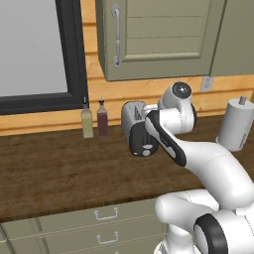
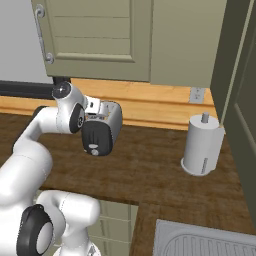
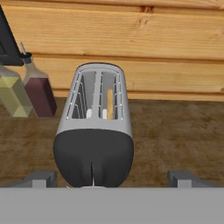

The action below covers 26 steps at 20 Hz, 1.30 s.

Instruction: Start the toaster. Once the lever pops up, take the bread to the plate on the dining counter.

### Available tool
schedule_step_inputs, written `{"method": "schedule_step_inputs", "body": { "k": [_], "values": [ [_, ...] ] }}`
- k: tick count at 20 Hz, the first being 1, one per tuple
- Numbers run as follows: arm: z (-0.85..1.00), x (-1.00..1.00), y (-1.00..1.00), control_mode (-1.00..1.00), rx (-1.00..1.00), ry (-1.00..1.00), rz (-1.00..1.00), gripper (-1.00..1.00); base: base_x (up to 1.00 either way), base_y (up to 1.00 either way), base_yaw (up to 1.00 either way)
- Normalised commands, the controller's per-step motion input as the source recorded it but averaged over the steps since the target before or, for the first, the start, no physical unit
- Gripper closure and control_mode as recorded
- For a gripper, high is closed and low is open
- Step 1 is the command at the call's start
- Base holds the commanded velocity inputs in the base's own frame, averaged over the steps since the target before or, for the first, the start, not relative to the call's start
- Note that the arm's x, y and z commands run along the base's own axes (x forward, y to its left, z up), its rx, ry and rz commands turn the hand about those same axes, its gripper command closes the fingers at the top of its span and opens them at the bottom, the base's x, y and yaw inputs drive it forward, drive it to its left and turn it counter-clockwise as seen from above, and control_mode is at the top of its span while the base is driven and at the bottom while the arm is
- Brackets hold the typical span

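Gripper (image 3: 113,177) is sitting wide open for you right now, fingertips (image 3: 41,177) spread out on either side of the toaster's near black end, not gripping or touching anything as far as you can see. Toaster (image 3: 95,131) is standing on the wood counter (image 1: 49,173), close to the back wall, silver-grey with two slots on top. You're looking at a thin tan edge of bread (image 3: 109,104) poking up inside the right slot. Two bottles (image 1: 94,119), one yellowish and one dark red, are standing just left of it by the wall, and a paper-towel roll (image 2: 202,145) is sitting well off to the right.
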Motion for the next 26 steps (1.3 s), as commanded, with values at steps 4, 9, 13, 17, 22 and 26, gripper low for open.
{"method": "schedule_step_inputs", "body": {
  "k": [4,9,13,17,22,26],
  "values": [
    [0.0,0.0,0.0,-1.0,0.0,0.0,0.0,-1.0,0.0,0.0,0.0],
    [0.0,0.0,0.0,-1.0,0.0,0.0,0.0,-1.0,0.0,0.0,0.0],
    [0.0,0.0,0.0,-1.0,0.0,0.0,0.0,-1.0,0.0,0.0,0.0],
    [0.0,0.0,0.0,-1.0,0.0,0.0,0.0,-1.0,0.0,0.0,0.0],
    [0.0,0.0,0.0,-1.0,0.0,0.0,0.0,-1.0,0.0,0.0,0.0],
    [0.0,0.0,0.0,-1.0,0.0,0.0,0.0,-1.0,0.0,0.0,0.0]
  ]
}}
